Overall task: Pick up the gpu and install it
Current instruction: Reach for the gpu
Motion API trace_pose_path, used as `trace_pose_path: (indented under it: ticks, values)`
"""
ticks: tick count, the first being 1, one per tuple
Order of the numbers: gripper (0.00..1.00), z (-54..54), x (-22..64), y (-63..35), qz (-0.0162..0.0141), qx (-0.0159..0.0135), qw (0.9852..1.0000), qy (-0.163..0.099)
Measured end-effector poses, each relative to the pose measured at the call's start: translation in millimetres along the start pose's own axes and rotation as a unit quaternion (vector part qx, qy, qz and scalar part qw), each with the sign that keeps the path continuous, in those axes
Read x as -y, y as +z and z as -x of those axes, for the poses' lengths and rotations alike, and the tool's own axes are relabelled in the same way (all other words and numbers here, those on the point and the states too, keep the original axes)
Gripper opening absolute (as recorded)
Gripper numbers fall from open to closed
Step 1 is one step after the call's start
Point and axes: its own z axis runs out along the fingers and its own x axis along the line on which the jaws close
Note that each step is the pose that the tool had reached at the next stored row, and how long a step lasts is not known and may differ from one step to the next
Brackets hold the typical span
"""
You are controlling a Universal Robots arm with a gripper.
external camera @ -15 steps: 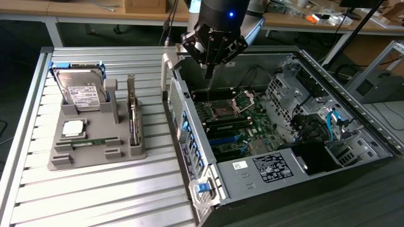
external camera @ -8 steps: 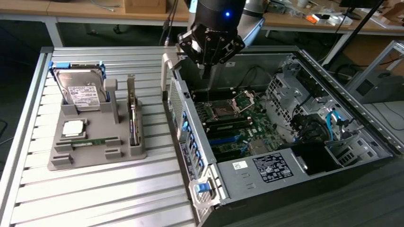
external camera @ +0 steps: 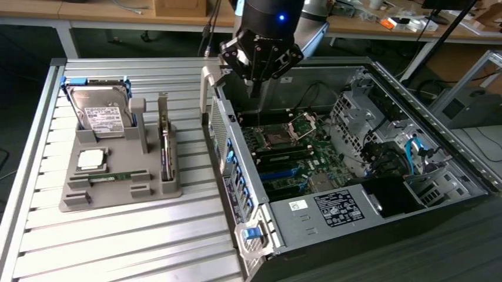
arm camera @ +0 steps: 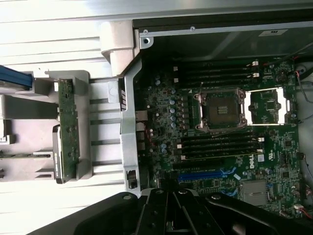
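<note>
Jaws closed, empty, above the computer case (external camera: pixel 276 230); the gpu (external camera: pixel 164 144) stands edgewise in its holder (external camera: pixel 117 191), well off to the exterior view's left. Motherboard (arm camera: pixel 164 103) reads Dell.

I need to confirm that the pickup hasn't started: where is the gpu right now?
On the exterior view's left, the gpu stands on edge in the grey holder, near the hard drive, outside the computer case.

A pale ribbed-metal table (external camera: pixel 117 235) fills the foreground, its slats running toward the edge at the exterior view's left. Beyond its far edge stand light wooden benches (external camera: pixel 94 13) strewn with cables (external camera: pixel 129 7) and a cardboard box (external camera: pixel 178 7). The floor (external camera: pixel 20 106) is dark. An aluminium profile frame (external camera: pixel 471 76) stands at the exterior view's right.
</note>
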Motion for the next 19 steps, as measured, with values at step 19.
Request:
trace_pose_path:
  ticks: [19]
  values:
    - [0.11, -3.9, 0.3, -0.1, 0.0000, 0.0000, 1.0000, 0.000]
